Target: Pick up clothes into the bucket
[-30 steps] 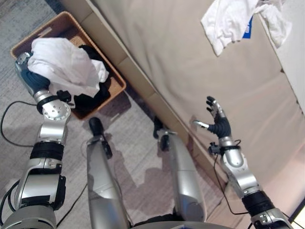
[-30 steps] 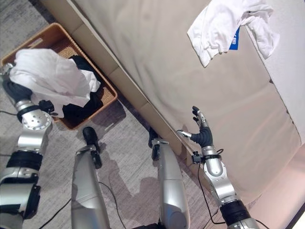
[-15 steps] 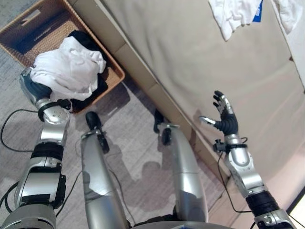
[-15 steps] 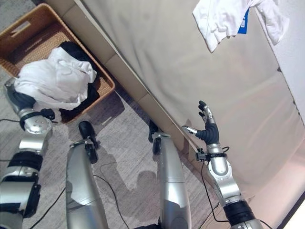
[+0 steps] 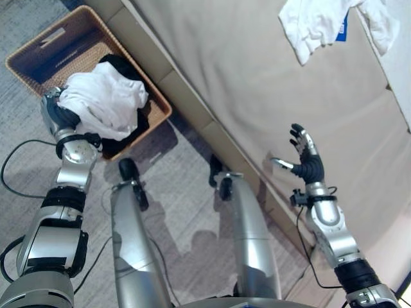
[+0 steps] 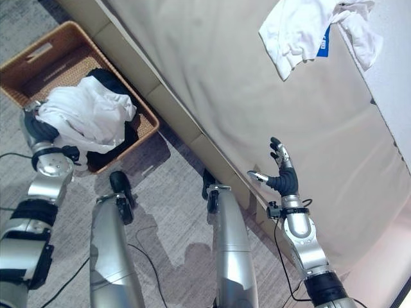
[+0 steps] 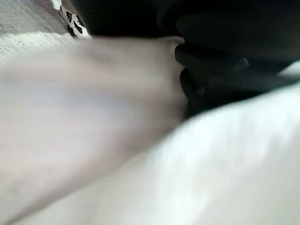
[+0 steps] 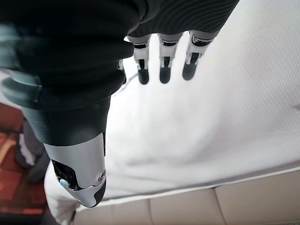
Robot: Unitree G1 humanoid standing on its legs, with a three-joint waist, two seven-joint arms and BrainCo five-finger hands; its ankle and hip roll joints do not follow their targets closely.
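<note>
Fingers of my left hand are buried under the white garment, so I cannot tell whether they grip it or have let go. The bundle sits over the near corner of the wicker basket, on dark clothes, part of it draping toward the rim. I judge a clean drop needs the cloth pushed well inside before I fully release. My right hand hovers with fingers spread above the bed, where another white garment waits.
</note>
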